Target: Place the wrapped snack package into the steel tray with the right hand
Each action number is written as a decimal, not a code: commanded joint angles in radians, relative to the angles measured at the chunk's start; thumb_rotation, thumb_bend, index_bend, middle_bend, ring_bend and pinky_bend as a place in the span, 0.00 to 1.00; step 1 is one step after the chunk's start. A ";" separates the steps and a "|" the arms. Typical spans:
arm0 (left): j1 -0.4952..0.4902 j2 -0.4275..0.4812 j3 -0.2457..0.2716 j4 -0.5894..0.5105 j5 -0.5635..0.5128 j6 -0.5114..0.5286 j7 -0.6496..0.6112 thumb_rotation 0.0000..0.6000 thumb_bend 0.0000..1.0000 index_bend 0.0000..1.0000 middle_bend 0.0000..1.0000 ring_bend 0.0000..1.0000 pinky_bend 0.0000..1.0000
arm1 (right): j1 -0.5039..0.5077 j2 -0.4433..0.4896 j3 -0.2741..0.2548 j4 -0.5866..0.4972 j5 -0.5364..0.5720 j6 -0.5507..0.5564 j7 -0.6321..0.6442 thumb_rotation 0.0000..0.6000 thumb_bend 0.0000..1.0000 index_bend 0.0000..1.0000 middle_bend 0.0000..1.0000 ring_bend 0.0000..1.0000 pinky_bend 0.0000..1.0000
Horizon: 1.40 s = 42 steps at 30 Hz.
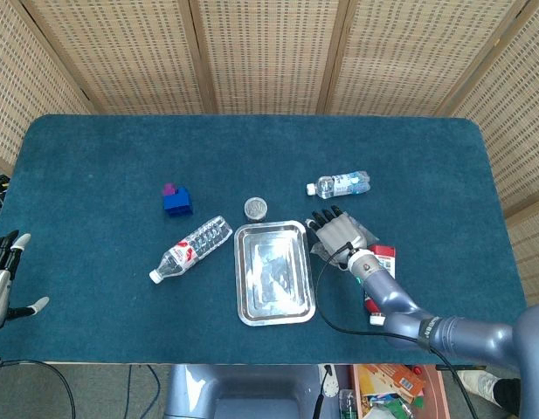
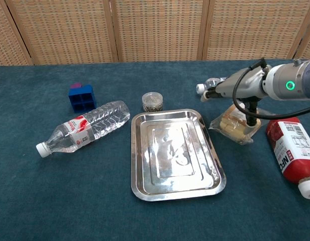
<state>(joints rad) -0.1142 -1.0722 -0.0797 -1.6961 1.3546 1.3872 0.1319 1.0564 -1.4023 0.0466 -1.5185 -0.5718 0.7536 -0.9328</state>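
Note:
The wrapped snack package (image 2: 234, 126), clear film over pale yellow pieces, lies on the blue cloth just right of the steel tray (image 2: 175, 150). My right hand (image 2: 235, 85) stretches flat above it, fingers extended toward the tray's far right corner, and its thumb reaches down onto the package top. In the head view the right hand (image 1: 337, 231) covers most of the package (image 1: 367, 236), beside the tray (image 1: 273, 301), which holds nothing. My left hand (image 1: 3, 279) hangs open off the table's left edge, holding nothing.
A red-labelled bottle (image 2: 293, 150) lies right of the package. A small water bottle (image 1: 341, 184) lies behind the hand. Left of the tray are a larger water bottle (image 2: 87, 128) and a blue block (image 2: 81, 96), and behind its left part a small round tin (image 2: 152, 101).

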 commanded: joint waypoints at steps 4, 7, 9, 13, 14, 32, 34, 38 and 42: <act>-0.002 -0.003 0.004 -0.001 0.005 0.002 0.005 1.00 0.00 0.00 0.00 0.00 0.00 | 0.046 -0.065 -0.072 0.083 0.086 0.060 -0.057 1.00 0.00 0.11 0.11 0.07 0.11; -0.003 -0.005 0.006 -0.001 0.004 0.001 0.010 1.00 0.00 0.00 0.00 0.00 0.00 | 0.019 -0.084 -0.064 0.116 -0.036 0.068 0.022 1.00 0.00 0.36 0.41 0.33 0.40; -0.004 -0.006 0.006 -0.002 0.004 0.000 0.012 1.00 0.00 0.00 0.00 0.00 0.00 | 0.004 -0.086 -0.055 0.123 -0.106 0.071 0.073 1.00 0.03 0.47 0.50 0.42 0.48; -0.005 -0.007 0.008 -0.004 0.003 0.000 0.016 1.00 0.00 0.00 0.00 0.00 0.00 | -0.011 -0.050 -0.024 0.081 -0.289 0.096 0.183 1.00 0.08 0.52 0.56 0.46 0.50; -0.006 -0.007 0.008 -0.004 0.003 0.000 0.016 1.00 0.00 0.00 0.00 0.00 0.00 | -0.008 -0.038 -0.014 0.063 -0.327 0.102 0.200 1.00 0.09 0.52 0.56 0.46 0.50; -0.013 0.000 0.005 0.003 -0.013 -0.011 -0.007 1.00 0.00 0.00 0.00 0.00 0.00 | 0.166 -0.086 0.014 0.001 -0.731 -0.071 0.229 1.00 0.13 0.54 0.57 0.46 0.50; -0.013 0.002 0.004 0.005 -0.015 -0.013 -0.015 1.00 0.00 0.00 0.00 0.00 0.00 | 0.177 -0.111 0.019 0.027 -0.722 -0.087 0.226 1.00 0.14 0.54 0.57 0.46 0.50; -0.013 0.007 0.004 0.009 -0.017 -0.017 -0.030 1.00 0.00 0.00 0.00 0.00 0.00 | 0.197 -0.130 0.014 0.061 -0.687 -0.119 0.181 1.00 0.14 0.47 0.45 0.37 0.49; -0.013 0.010 0.003 0.013 -0.020 -0.017 -0.041 1.00 0.00 0.00 0.00 0.00 0.00 | 0.216 -0.109 -0.005 0.047 -0.618 -0.148 0.089 1.00 0.00 0.01 0.00 0.00 0.15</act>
<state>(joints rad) -0.1269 -1.0622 -0.0761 -1.6836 1.3348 1.3702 0.0914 1.2585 -1.5219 0.0529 -1.4637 -1.2333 0.6226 -0.7978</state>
